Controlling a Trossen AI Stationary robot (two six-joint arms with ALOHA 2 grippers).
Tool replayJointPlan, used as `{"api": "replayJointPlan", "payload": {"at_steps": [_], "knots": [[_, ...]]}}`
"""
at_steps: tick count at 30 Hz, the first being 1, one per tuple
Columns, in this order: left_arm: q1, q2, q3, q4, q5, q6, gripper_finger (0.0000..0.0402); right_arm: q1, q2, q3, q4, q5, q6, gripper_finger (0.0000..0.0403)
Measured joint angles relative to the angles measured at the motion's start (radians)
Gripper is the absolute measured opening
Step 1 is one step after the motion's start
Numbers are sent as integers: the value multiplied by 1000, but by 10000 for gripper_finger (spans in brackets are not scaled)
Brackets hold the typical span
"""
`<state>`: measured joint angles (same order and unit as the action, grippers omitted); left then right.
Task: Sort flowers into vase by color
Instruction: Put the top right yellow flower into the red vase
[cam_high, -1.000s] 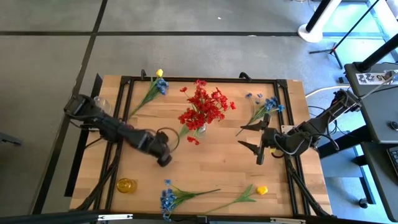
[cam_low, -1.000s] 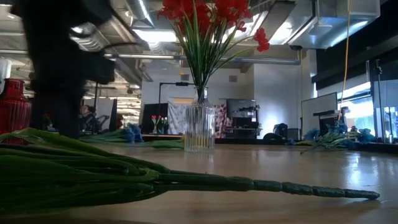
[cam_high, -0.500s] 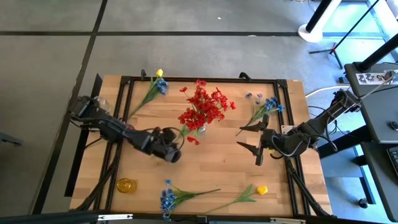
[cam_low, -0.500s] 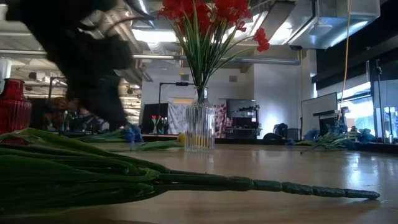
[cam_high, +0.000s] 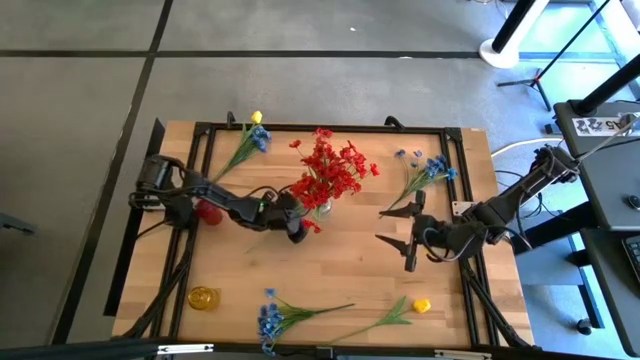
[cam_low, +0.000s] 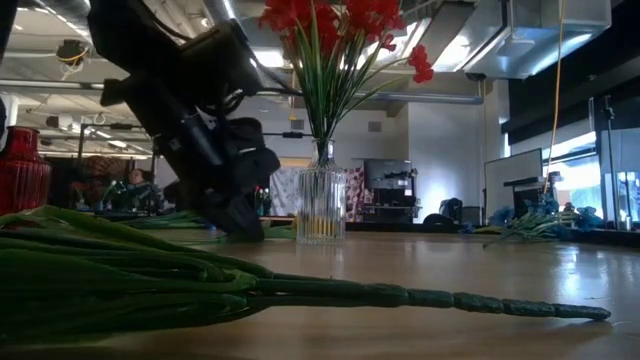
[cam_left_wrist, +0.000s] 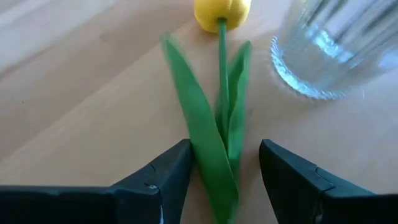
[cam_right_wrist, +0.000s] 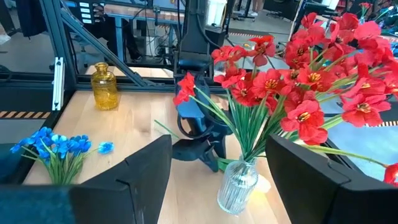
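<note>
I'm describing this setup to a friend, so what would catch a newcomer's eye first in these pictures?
The big bunch of red flowers in a ribbed clear glass vase at the table's middle stands out first. Beside it, the left hand sits low with its fingers open around a yellow-bloomed flower with green leaves lying on the wood. One blue spray lies nearer the waiting right hand.

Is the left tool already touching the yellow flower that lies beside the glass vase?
Apart. In the left wrist view the open left tool straddles the yellow flower, with wood visible between each finger and the leaves. The glass vase stands beside it.
</note>
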<state>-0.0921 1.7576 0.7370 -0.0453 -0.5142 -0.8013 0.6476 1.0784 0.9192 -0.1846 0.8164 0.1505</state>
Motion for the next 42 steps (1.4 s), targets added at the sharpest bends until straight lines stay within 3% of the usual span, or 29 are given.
{"api": "replayJointPlan", "payload": {"at_steps": [7, 14, 16, 21, 25, 30, 36, 39, 42], "knots": [[2, 52, 4, 19, -51, -22, 163, 0, 1, 0, 0, 0, 0, 260], [-13, 5, -18, -79, -164, -38, 26, 0, 1, 0, 0, -2, 2, 260], [-25, -37, -45, -89, -181, -48, 13, 0, 1, 0, -1, -19, 4, 260], [-92, -260, -130, -178, -263, -83, 16, 0, 1, 0, -1, -24, 5, 260], [-189, -523, -167, -275, -398, -65, 14, 0, 1, 0, 0, -24, 3, 260], [-328, -830, -183, -261, -665, 106, 13, 0, 1, 0, 1, -20, 3, 260], [-463, -1082, -202, -251, -967, 292, 12, 0, 1, 0, 1, -16, 21, 260], [-507, -1167, -203, -259, -1055, 363, 12, 0, 1, 0, 1, -16, 26, 260], [-509, -1237, -203, -261, -1058, 455, 12, 0, 1, 0, 1, -16, 26, 260]]}}
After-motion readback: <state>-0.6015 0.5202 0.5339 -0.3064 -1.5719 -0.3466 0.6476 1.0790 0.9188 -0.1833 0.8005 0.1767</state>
